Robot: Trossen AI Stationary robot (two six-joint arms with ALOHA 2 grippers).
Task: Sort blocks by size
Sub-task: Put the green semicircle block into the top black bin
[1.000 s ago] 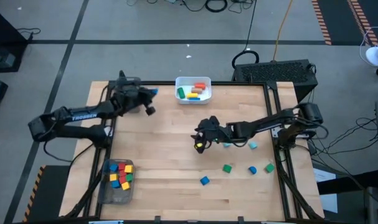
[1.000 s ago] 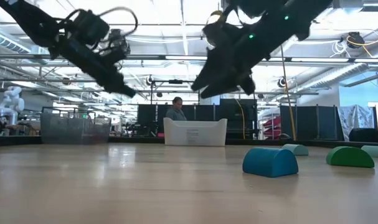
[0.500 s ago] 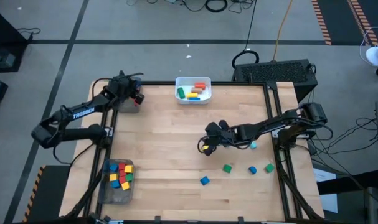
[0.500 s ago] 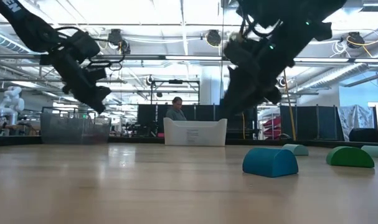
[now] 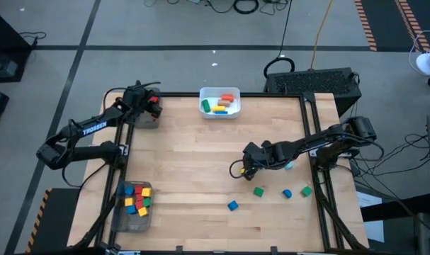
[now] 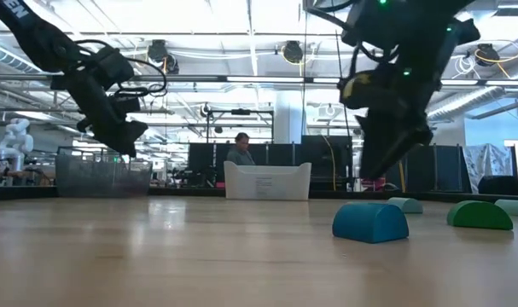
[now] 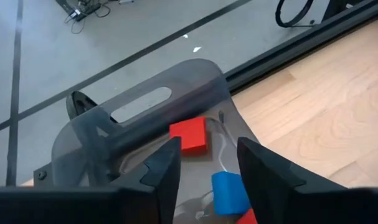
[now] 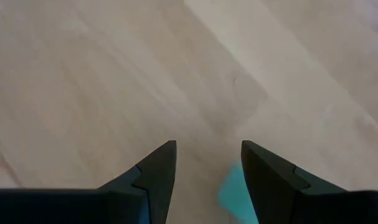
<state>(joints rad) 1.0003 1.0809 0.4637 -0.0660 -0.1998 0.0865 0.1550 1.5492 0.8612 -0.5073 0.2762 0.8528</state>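
Note:
My left gripper (image 5: 149, 106) is open above the clear grey tray (image 7: 195, 81) at the table's far left corner. In the tray lie a red cube (image 7: 190, 135), a blue cylinder (image 7: 229, 193) and another red piece (image 7: 246, 218). My right gripper (image 5: 244, 168) is open and empty, low over the bare wood at the table's right middle. A teal block (image 8: 235, 190) lies just beside its fingers. More loose blocks lie near it: green (image 5: 258, 191), blue (image 5: 287, 193), green (image 5: 306, 190), blue (image 5: 232, 205) and teal (image 5: 288, 165).
A white bin (image 5: 220, 101) at the far edge holds green, yellow and orange pieces. A second clear tray (image 5: 133, 205) at the near left holds several coloured cubes. In the low view a blue half-round block (image 6: 369, 222) lies nearest, with a person beyond the table.
My left gripper has gone toward the table's far left corner and now stands over the grey tray. My right gripper has gone toward the table's right and near edges and has come down toward the loose blocks.

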